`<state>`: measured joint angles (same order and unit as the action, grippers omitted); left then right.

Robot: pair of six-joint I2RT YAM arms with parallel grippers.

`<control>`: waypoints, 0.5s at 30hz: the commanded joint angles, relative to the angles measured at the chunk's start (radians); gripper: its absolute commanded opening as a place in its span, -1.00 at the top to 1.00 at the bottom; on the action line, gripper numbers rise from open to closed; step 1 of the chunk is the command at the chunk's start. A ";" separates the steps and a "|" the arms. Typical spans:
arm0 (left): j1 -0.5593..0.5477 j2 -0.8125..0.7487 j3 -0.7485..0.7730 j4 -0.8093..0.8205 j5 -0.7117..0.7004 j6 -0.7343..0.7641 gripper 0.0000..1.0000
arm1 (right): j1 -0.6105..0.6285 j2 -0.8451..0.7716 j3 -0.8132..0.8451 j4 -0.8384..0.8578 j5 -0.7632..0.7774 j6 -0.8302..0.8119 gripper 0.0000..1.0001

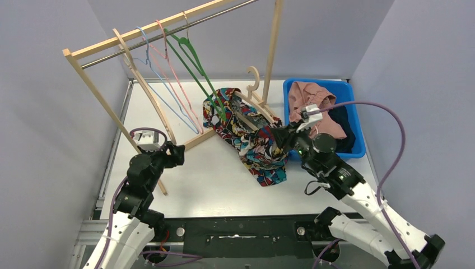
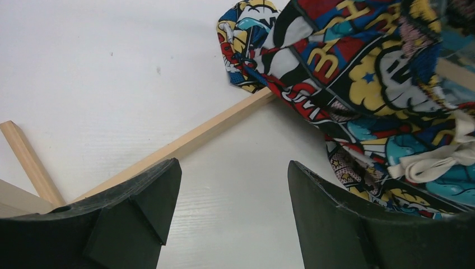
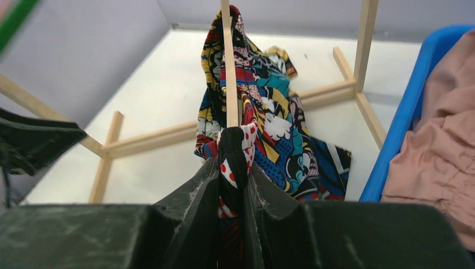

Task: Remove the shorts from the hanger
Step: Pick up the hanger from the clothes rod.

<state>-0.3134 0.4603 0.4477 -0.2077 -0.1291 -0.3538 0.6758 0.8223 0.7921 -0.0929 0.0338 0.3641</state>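
The comic-print shorts (image 1: 249, 137) hang bunched on a wooden hanger (image 1: 255, 78) that leans over the table below the rack. My right gripper (image 1: 278, 137) is shut on a fold of the shorts' edge (image 3: 269, 112), pinched tight between both fingers just below the hanger's wooden bar (image 3: 228, 67). My left gripper (image 1: 178, 152) stands open and empty well above the table, left of the shorts (image 2: 364, 73); only bare table shows between its fingers (image 2: 151, 196). The shorts' white drawstring (image 2: 431, 162) dangles near the left gripper's right finger.
A wooden rack (image 1: 101, 95) spans the back, with blue, pink and green empty hangers (image 1: 190, 56) on its rod. Its base bar (image 2: 190, 140) runs across the table near my left gripper. A blue bin (image 1: 350, 89) at right holds dusty pink (image 1: 313, 98) and navy garments.
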 commanded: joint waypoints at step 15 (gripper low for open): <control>-0.003 0.026 0.045 0.028 0.001 0.013 -0.39 | 0.009 -0.526 0.315 -0.393 0.009 -0.031 1.00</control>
<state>-0.3134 0.4812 0.4477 -0.2092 -0.1238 -0.3534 0.6765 0.3298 1.0660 -0.4118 0.0891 0.3584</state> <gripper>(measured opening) 0.695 0.159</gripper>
